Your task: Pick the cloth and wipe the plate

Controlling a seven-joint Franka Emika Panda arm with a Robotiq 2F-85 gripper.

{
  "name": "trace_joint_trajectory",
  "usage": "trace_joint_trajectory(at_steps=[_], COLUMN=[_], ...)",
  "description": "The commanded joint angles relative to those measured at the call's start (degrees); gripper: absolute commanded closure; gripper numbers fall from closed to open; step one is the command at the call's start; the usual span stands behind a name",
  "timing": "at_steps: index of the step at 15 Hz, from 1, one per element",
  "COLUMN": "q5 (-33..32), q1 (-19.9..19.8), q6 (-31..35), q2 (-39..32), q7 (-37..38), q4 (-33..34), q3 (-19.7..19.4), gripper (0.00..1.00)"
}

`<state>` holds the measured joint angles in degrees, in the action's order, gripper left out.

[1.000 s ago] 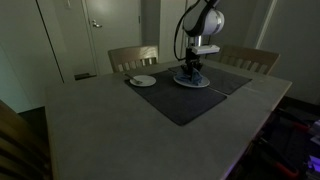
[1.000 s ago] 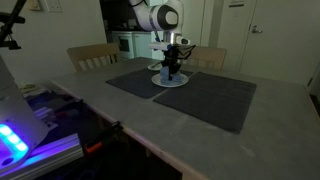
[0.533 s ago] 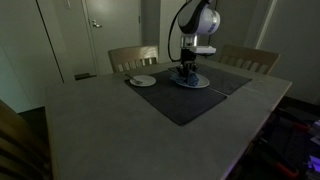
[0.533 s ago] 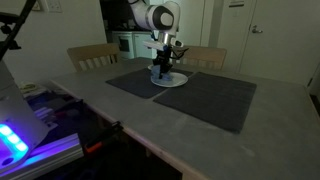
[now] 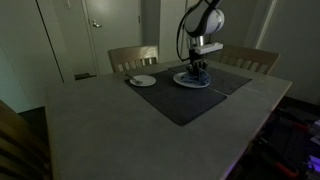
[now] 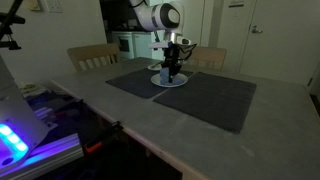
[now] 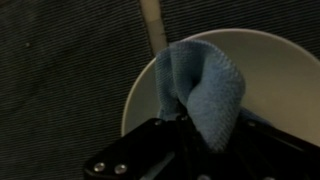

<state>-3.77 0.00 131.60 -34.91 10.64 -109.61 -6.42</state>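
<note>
A white plate (image 7: 270, 70) lies on a dark placemat; it shows in both exterior views (image 5: 181, 80) (image 6: 180, 82). My gripper (image 7: 200, 135) is shut on a blue cloth (image 7: 205, 85) and presses it down on the plate. In both exterior views the gripper (image 5: 196, 72) (image 6: 167, 72) stands upright over the plate with the cloth bunched under it (image 5: 195, 76) (image 6: 166, 76). The fingertips are hidden by the cloth.
Two dark placemats (image 5: 185, 100) (image 6: 215, 100) cover the grey table (image 5: 100, 130). A second small white plate (image 5: 142, 80) sits at the far left of a mat. Wooden chairs (image 5: 132, 56) (image 6: 92, 55) stand behind the table.
My gripper with the cloth shifted across the plate to one side half a second ago and has since moved the other way.
</note>
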Motion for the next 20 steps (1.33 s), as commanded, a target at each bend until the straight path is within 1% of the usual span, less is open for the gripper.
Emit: trace_joint_trajectory(at_steps=[1,2,4,5,8,10,12,14,15,17,19,20], q5=[-8.89,-10.41,-9.59,-6.80,-1.67,3.11,8.37,13.28,14.48,15.28,14.00,12.24], q1=[4.10,4.54,4.32,3.07,1.17,-0.79,-3.26,-6.20,-6.95,-7.38,-6.56,-5.44], q6=[5.93,8.76,12.99,13.30,15.49,15.41,13.65,9.79,7.38,2.01,-3.31,-6.20], q2=[-1.86,-2.33,-3.10,-2.98,-2.37,-1.94,-1.65,-1.41,-1.50,-1.83,-2.12,-2.21], q7=[8.65,10.53,12.52,11.55,9.15,6.16,1.82,-4.06,-6.45,-9.03,-9.51,-8.28], q4=[-0.06,-0.33,-0.75,-0.84,-1.32,-1.31,-0.86,-0.08,0.43,1.56,2.55,3.03], q3=[-5.82,-6.48,-6.03,-4.24,-1.34,1.37,4.62,8.14,8.92,9.13,8.01,6.68], gripper=[0.97,0.97,0.97,0.97,0.97,0.97,0.97,0.97,0.97,0.97,0.97,0.97])
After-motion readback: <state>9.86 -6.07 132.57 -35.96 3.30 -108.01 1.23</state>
